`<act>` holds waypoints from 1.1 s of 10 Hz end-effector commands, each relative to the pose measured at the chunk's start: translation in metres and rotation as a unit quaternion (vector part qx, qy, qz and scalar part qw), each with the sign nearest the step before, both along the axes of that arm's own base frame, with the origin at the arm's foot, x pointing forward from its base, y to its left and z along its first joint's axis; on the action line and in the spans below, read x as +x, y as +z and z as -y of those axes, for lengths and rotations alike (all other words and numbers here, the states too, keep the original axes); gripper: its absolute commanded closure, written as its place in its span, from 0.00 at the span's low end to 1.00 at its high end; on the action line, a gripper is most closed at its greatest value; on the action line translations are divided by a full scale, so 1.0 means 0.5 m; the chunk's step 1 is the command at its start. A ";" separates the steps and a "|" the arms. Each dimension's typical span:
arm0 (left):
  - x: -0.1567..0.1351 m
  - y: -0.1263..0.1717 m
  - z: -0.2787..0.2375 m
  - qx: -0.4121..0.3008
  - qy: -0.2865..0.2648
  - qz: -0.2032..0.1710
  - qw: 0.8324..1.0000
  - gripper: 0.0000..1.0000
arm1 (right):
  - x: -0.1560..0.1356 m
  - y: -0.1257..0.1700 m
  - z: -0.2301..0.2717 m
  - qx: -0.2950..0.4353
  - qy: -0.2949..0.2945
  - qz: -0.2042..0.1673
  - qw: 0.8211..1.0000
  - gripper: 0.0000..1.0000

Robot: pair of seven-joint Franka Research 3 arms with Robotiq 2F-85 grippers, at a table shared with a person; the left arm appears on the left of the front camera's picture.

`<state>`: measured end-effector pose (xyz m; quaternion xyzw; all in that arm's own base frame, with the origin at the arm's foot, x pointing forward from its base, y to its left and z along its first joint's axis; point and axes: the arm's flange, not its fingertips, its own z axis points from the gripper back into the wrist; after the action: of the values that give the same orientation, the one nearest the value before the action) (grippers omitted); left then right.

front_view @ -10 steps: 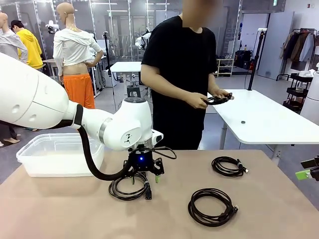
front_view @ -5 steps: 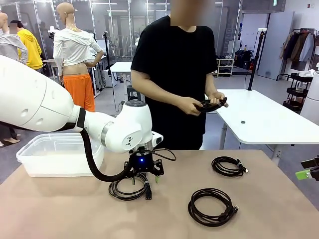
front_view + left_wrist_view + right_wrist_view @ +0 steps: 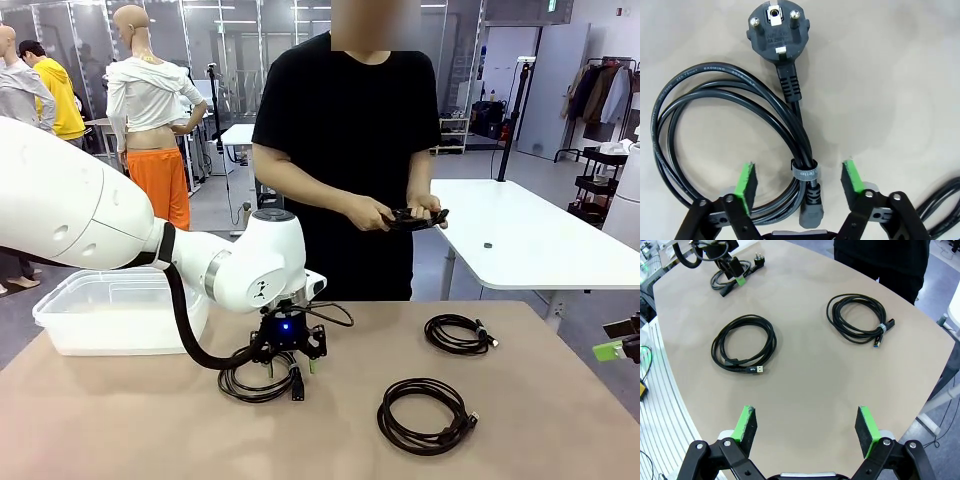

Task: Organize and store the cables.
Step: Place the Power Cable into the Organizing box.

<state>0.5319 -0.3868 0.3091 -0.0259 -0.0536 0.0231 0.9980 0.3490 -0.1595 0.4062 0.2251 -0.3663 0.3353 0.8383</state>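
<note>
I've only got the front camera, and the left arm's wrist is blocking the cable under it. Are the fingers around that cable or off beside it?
Observer: Around it. In the left wrist view the left gripper straddles the power cable, with the green pads apart on either side and not touching it.
Operator: Is the coil tied?
Observer: Yes, a grey strap binds the strands just above the grey connector.
Operator: And the right gripper?
Observer: The right wrist view shows the right gripper open over bare table, with the nearest coiled cable farther ahead.
</note>
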 end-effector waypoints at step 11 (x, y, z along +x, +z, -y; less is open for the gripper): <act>-0.055 0.185 -0.059 0.002 -0.089 0.037 0.995 0.84 | 0.003 0.004 -0.001 0.007 -0.007 -0.004 1.000 0.00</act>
<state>0.5267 -0.3818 0.3649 -0.0334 -0.0823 -0.0229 0.9958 0.3491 -0.1594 0.4061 0.2252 -0.3661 0.3354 0.8383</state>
